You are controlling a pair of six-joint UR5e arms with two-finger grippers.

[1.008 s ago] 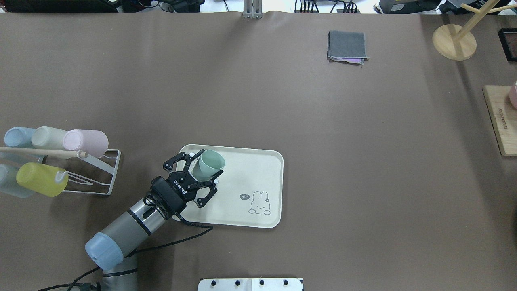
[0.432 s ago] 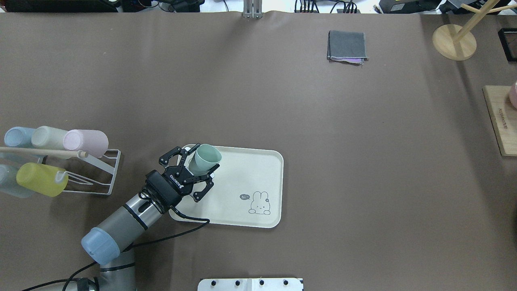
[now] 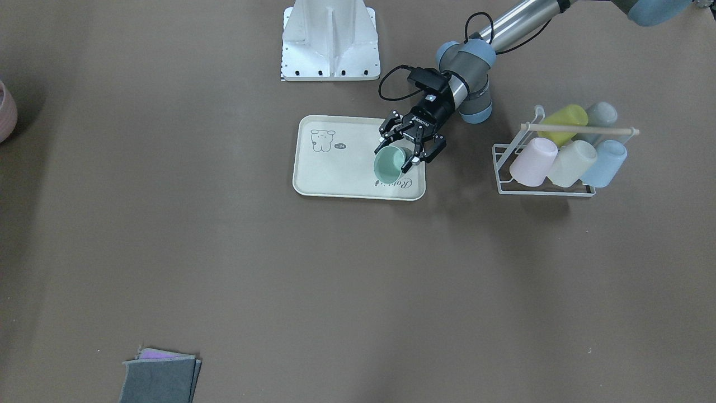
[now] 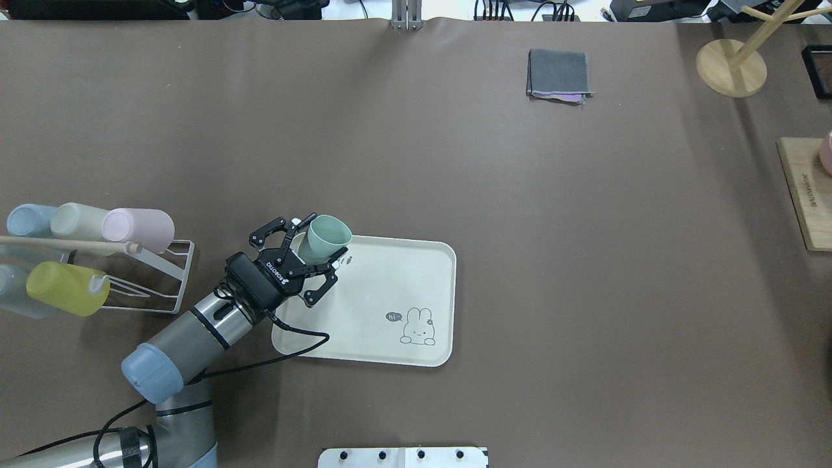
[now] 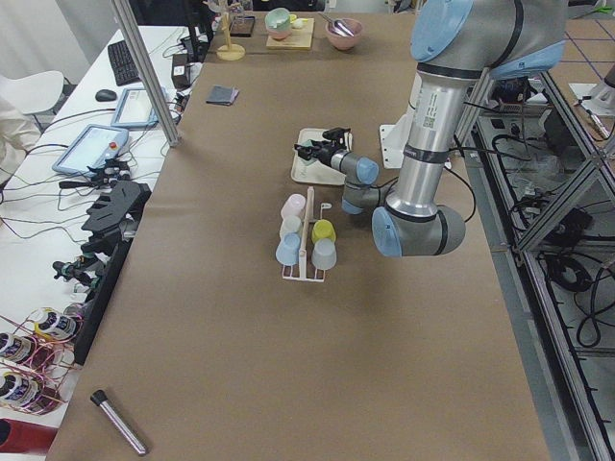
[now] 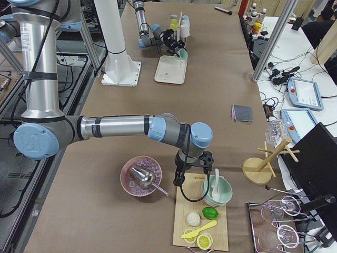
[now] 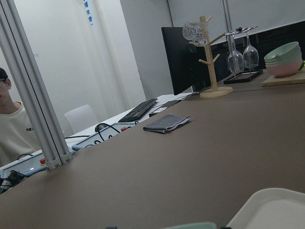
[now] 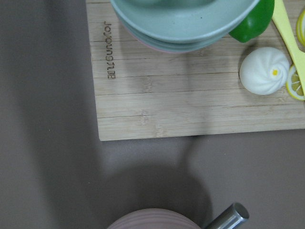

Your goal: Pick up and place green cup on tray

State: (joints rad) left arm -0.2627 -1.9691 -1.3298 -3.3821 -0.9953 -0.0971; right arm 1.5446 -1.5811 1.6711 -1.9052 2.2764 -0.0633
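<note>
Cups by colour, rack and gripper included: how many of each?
green cup: 1, in left gripper
yellow-green cup: 1
pink cup: 1
cream cup: 1
light blue cup: 1
grey-blue cup: 1
Total: 6

Left arm (image 4: 182,335) — silver-grey tube links, darker grey joint housings, pale blue round end caps, black bands near wrist. Black cable (image 4: 325,336) runs from wrist back along forearm. Left gripper (image 4: 322,240): matte black, two jointed fingers, small pale screw heads at pivots, white ROBOTIQ lettering on body. Right arm (image 6: 113,126) same build — silver tube, grey joints, pale blue caps. Pedestal (image 3: 330,39) white, centre rib, row of black bolts along base edge.
</note>
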